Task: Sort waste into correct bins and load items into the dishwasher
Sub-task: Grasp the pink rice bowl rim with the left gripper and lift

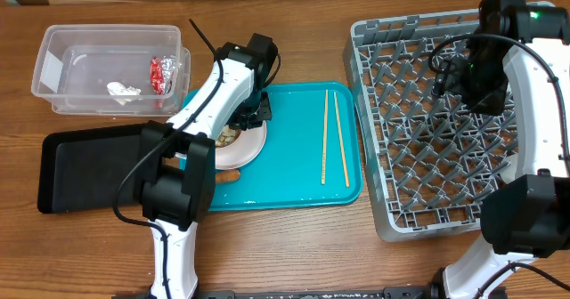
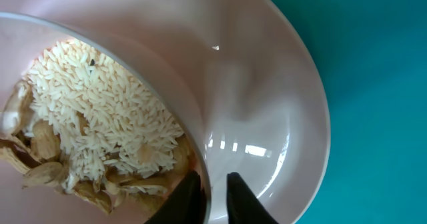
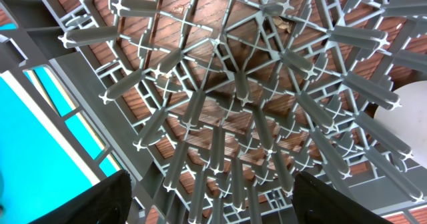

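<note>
A round pale pink-white plate (image 1: 255, 144) sits at the left of the teal tray (image 1: 294, 188). It holds white rice (image 2: 100, 111) and beige scraps (image 2: 40, 171). My left gripper (image 2: 212, 179) is down on it, its jaws pinched on a pale rim (image 2: 180, 111) beside the rice; in the overhead view it is at the plate's far side (image 1: 249, 119). A small orange-brown object (image 1: 230, 177) lies at the plate's near edge. Chopsticks (image 1: 335, 137) lie on the tray. My right gripper (image 3: 207, 184) is open and empty above the grey rack (image 1: 427, 148).
The clear tub (image 1: 62, 59) at the back left holds a red wrapper (image 1: 160, 73) and a white paper bit (image 1: 123, 90). A black tray (image 1: 85, 170) lies left of the teal tray. A white round object (image 3: 413, 104) shows at the rack's edge.
</note>
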`<state>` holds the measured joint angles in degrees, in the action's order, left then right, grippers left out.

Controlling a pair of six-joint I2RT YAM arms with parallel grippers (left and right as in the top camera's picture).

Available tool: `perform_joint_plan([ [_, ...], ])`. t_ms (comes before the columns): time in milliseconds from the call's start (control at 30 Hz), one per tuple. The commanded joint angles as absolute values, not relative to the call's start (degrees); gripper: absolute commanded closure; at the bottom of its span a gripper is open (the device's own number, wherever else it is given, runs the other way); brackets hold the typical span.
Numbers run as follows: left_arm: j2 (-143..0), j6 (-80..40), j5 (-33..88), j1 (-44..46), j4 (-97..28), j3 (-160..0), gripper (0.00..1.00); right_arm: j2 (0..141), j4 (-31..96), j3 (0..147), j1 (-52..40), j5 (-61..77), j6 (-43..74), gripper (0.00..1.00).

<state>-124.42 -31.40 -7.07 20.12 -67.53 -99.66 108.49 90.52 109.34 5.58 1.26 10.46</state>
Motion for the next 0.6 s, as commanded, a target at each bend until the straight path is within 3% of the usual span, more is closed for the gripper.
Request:
perform_joint_plan([
  [0,-125.05,-31.31,-6.39,19.88,-67.33,-99.04,0.96,106.41,90.37,110.74,5.56,0.91,10.26,0.21],
  [300,-122.87,-32.36,-6.57,19.86,-71.92,-102.52,0.96,106.41,90.41,110.74,5.56,0.91,10.26,0.21],
  [567,-112.14,-32.99,-5.43,18.48,-76.44,-104.55,0.96,106.41,90.43,110.74,5.56,0.89,10.26,0.21],
])
